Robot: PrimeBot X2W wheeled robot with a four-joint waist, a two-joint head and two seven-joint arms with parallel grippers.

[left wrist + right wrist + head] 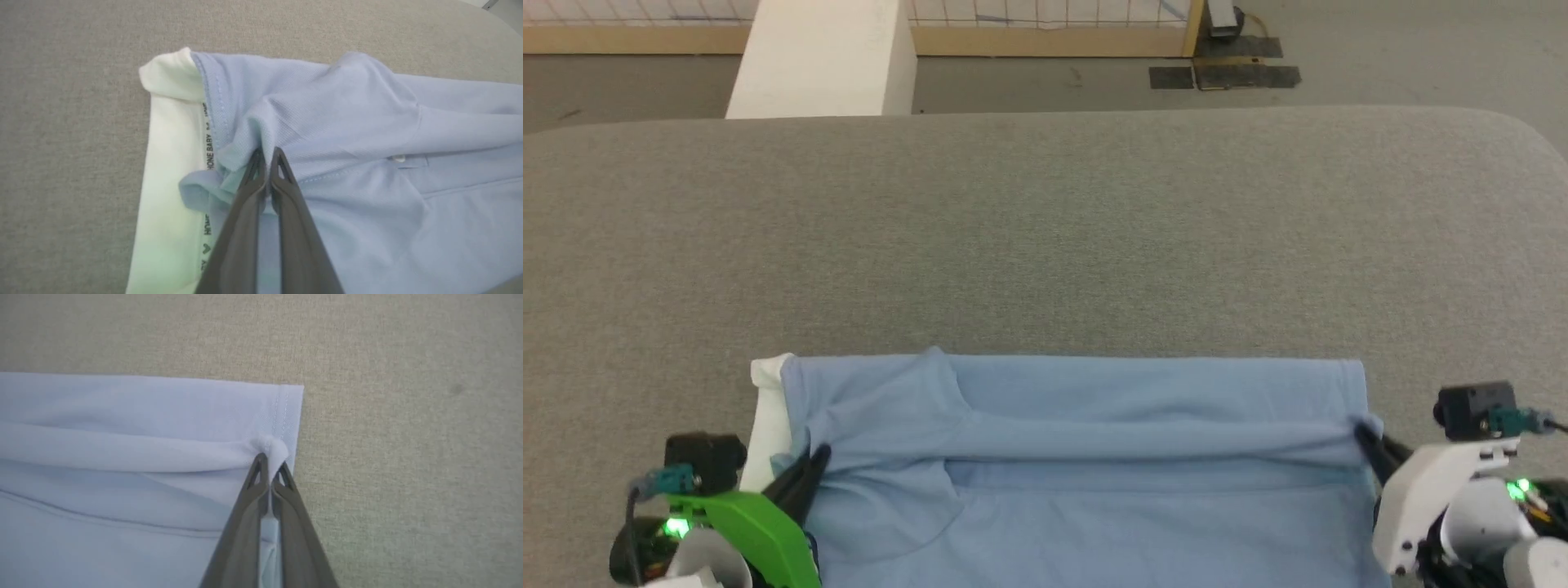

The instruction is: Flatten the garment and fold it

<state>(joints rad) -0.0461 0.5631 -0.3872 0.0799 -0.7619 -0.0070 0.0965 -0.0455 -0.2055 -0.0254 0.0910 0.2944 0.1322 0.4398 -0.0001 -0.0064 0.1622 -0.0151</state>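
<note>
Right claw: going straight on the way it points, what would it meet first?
The right claw, shut on a bunched ridge of the light blue polo shirt, would meet the shirt's flat strip ahead, then probably bare grey cloth-covered surface.

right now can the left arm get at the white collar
Probably yes: the collar lies bare beside the left gripper, though that gripper is shut on the shirt and must let go first.

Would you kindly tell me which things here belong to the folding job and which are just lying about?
Job: garment, left gripper shut on its collar end, right gripper shut on its hem end, grey table beneath.
Lying about: white pillar, dark floor mats, wooden-framed netting.
</note>
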